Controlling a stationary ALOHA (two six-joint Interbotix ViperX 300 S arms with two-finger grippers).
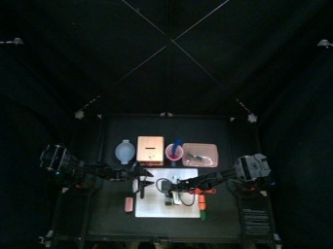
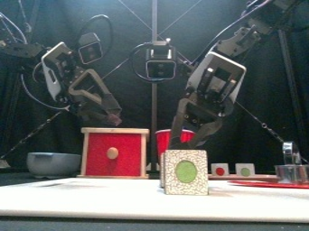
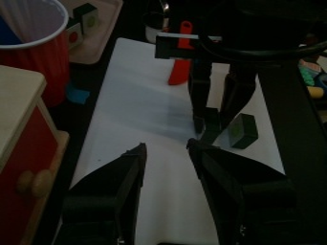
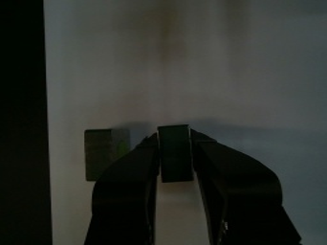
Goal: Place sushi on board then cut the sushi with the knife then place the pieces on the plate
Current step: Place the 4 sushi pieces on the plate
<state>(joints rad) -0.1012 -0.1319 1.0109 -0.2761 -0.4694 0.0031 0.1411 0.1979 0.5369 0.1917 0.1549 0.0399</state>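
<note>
Black table, white cutting board (image 3: 141, 105) underneath. Right gripper (image 4: 175, 139) down on board, jaws pinched tight on one sushi piece (image 4: 174, 163). Held piece upright on edge, thin way across the jaws, long side in line with the jaw gap. Second piece (image 4: 105, 155) just beside it, not touching, same heading. That neighbour toward the table front from that gripper, green-centred cut face to the front. Left gripper (image 3: 166, 148) opposite, hovering over board, jaws parted, empty. Red toy knife (image 3: 181, 69) apparently lying past the right gripper, not in hand. Two more pieces (image 2: 221, 169) off toward pink plate (image 1: 211, 148), likely on it; hard to confirm. Judging: sushi placed and cut, done. Transfer partway. Left to move: held piece, neighbour.
</note>
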